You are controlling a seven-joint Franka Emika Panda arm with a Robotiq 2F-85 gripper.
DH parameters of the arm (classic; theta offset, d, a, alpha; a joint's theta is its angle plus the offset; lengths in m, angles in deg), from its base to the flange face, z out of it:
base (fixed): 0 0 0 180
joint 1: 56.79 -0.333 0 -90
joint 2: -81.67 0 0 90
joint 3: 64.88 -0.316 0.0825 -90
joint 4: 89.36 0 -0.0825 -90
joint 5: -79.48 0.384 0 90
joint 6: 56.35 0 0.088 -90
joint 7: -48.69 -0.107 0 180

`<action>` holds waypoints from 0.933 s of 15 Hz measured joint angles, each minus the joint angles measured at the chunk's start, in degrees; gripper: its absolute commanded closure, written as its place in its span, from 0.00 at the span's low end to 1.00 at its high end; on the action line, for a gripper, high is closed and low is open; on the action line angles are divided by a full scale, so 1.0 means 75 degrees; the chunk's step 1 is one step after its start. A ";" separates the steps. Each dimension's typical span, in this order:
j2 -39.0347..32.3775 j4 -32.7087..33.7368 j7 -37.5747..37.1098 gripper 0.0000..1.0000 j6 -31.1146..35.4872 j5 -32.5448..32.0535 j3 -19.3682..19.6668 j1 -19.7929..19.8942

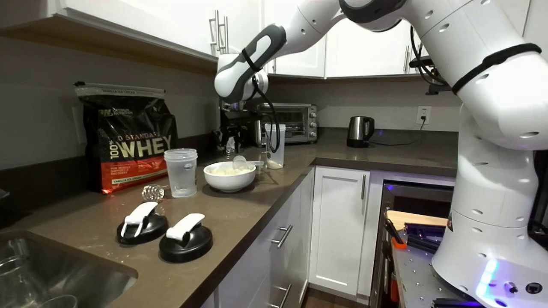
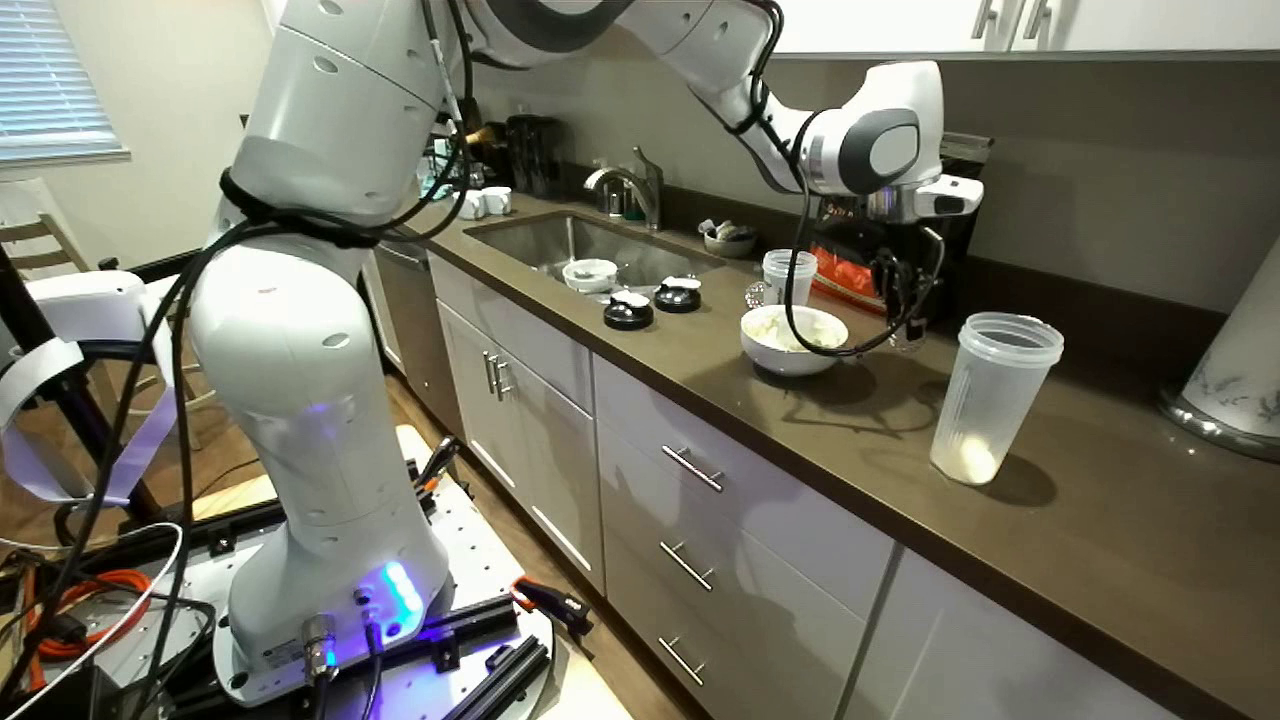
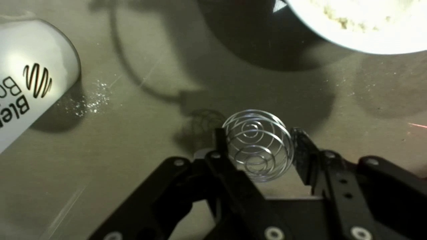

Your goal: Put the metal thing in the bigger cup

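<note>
Wrist view: pincer [image 3: 258,138] has its fingers [image 3: 305,156] part-way apart, pressed on both sides of the metal wire ball [image 3: 257,146], which it holds; ball is up off the table [image 3: 133,186], shadow [image 3: 200,128] to its left, and outside the bigger cup [image 3: 43,66]; that cup is at left, dark lettering [image 3: 15,103] on its wall; white bowl [image 3: 377,45] top right, pale crumbly stuff [image 3: 350,21] in it.

In an exterior view: clear scoop [image 1: 239,161] resting in the bowl; shorter frosted cup [image 1: 180,175] near it; second wire ball [image 1: 153,193] on the table just beside that cup; two black lids [image 1: 185,246] closer to the sink [image 1: 100,271]; whey bag [image 1: 128,128] behind; pincer too dark to read here.

In an exterior view: pale powder [image 2: 970,460] in the bottom of the standing bigger cup; arm [image 2: 905,95] bent over the table, pincer between bigger cup and bowl; faucet [image 2: 648,190] at the sink.
</note>
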 measured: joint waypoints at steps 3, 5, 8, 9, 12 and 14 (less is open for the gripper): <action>0.0188 -0.0244 0.0000 0.63 0.0127 0.0000 0.0019 0.0000; 0.0300 -0.0385 0.0000 0.63 0.0222 0.0000 0.0026 0.0000; 0.0454 -0.0543 0.0000 0.63 0.0327 0.0000 0.0037 0.0000; 0.0503 -0.0582 0.0000 0.63 0.0345 0.0000 0.0044 0.0000; 0.0638 -0.0631 0.0000 0.64 0.0357 0.0000 0.0073 -0.0001; 0.0715 -0.0646 0.0000 0.64 0.0357 0.0000 0.0089 -0.0001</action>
